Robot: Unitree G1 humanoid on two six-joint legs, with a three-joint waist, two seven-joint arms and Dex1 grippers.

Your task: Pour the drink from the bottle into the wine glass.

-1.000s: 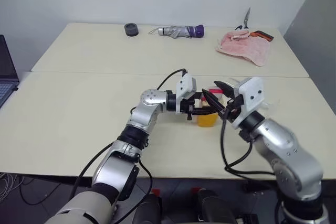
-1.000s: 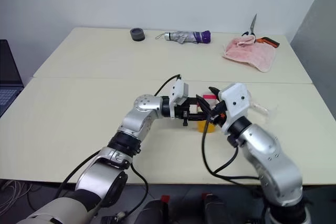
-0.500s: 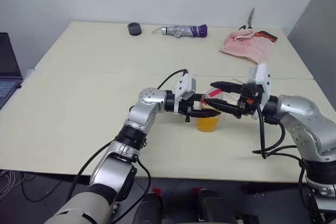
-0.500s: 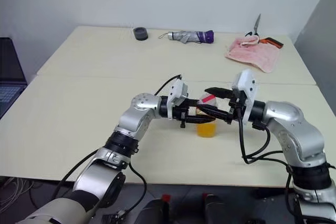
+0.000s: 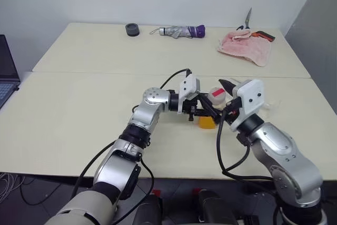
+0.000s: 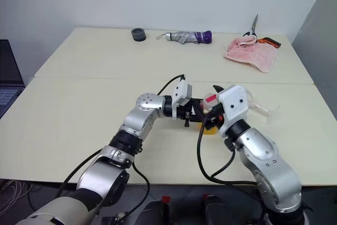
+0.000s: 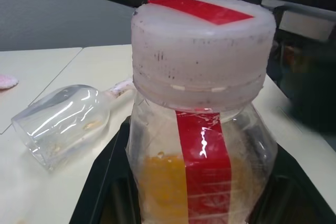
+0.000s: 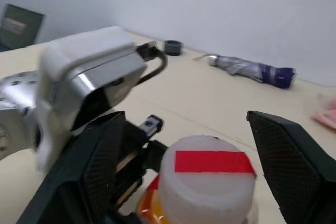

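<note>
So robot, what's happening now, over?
Left gripper shut on bottle, cap on. Right gripper open around cap. Wine glass lying on its side.

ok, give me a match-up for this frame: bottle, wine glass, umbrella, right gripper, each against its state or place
Things:
1. bottle
2. wine glass
3. umbrella
4. right gripper

States or places:
a. lying on its side on the table
b. open, one finger on each side of the bottle's cap
c. folded, at the far side of the table
d. upright, clamped in the left gripper

Pairs: 1-d, 2-a, 3-c, 4-b
</note>
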